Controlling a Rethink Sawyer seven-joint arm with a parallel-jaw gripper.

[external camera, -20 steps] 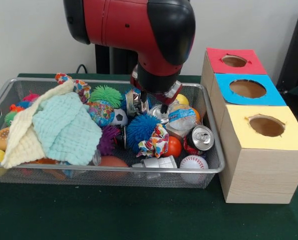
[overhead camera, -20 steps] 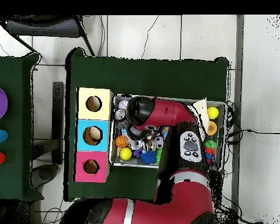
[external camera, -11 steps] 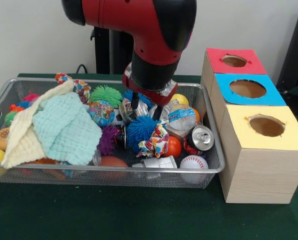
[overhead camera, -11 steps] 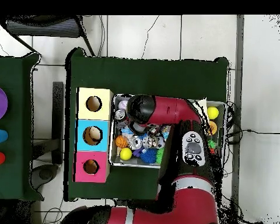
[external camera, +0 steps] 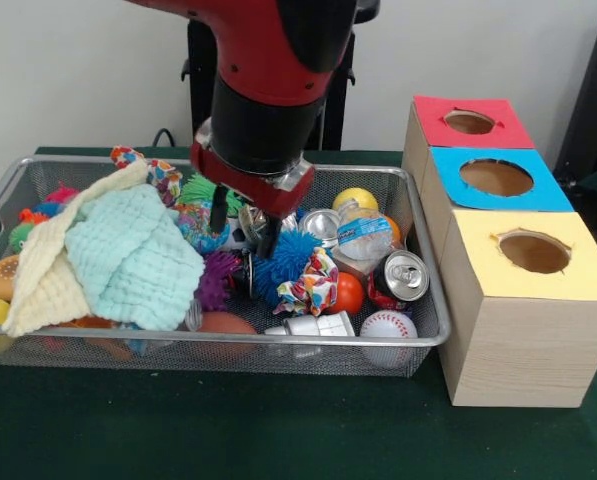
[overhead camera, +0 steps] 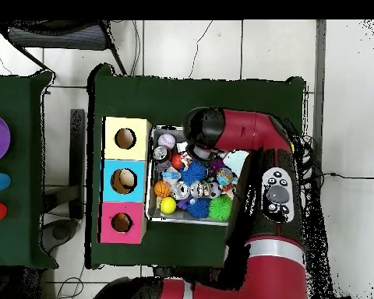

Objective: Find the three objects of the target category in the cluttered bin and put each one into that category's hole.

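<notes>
The gripper [external camera: 243, 222] hangs low over the middle of the wire bin [external camera: 423, 330], its two dark fingers [external camera: 218, 210] fully open and pointing down among the toys — nothing can be seen between them, so it appears to carry nothing. Just below its tips lie a blue spiky ball [external camera: 286, 258] and a crushed silver can [external camera: 321, 224]. The target category is not shown, so which objects count cannot be told. Candidates remain in the bin: a red can [external camera: 398, 278] toward the right end, a clear plastic bottle [external camera: 363, 238] beside it, a baseball [external camera: 386, 325] at the near right corner. A pale green cloth [external camera: 128, 255] covers much of the left half and may hide more.

The three boxes beside the bin's right end — red box [external camera: 468, 122], blue box [external camera: 498, 178], yellow box [external camera: 534, 252] — show only dark holes; whether anything has been dropped in cannot be told. As a judgement, the search is under way, and at least the present grasp and its delivery are yet to do.
</notes>
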